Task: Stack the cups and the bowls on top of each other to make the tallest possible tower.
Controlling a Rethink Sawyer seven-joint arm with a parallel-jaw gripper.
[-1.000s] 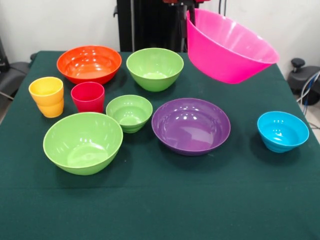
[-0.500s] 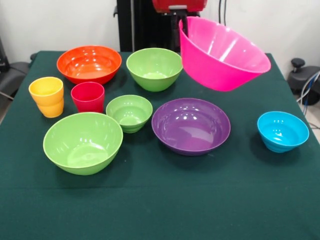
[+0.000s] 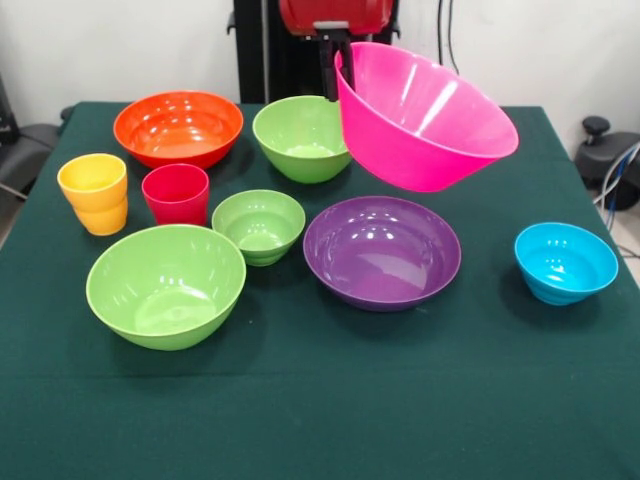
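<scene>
My gripper (image 3: 338,62) is shut on the far left rim of the large hot pink bowl (image 3: 425,120), which hangs tilted in the air above the purple bowl (image 3: 382,252). On the green cloth sit an orange bowl (image 3: 178,128), a large lime green bowl (image 3: 300,137) at the back, a small lime green bowl (image 3: 258,226), another large lime green bowl (image 3: 166,286) at the front left and a small sky blue bowl (image 3: 565,263) at the right. A yellow cup (image 3: 94,193) and a red cup (image 3: 176,194) stand upright at the left. No tower stands.
The table (image 3: 320,400) is covered in dark green cloth and its front half is bare. A black chair part (image 3: 20,145) shows at the left edge, and cables with a black knob (image 3: 605,150) at the right edge.
The pink bowl, held by the gripper, has moved left and lower, from the back right toward a spot over the purple bowl. More of the red arm head now shows.
</scene>
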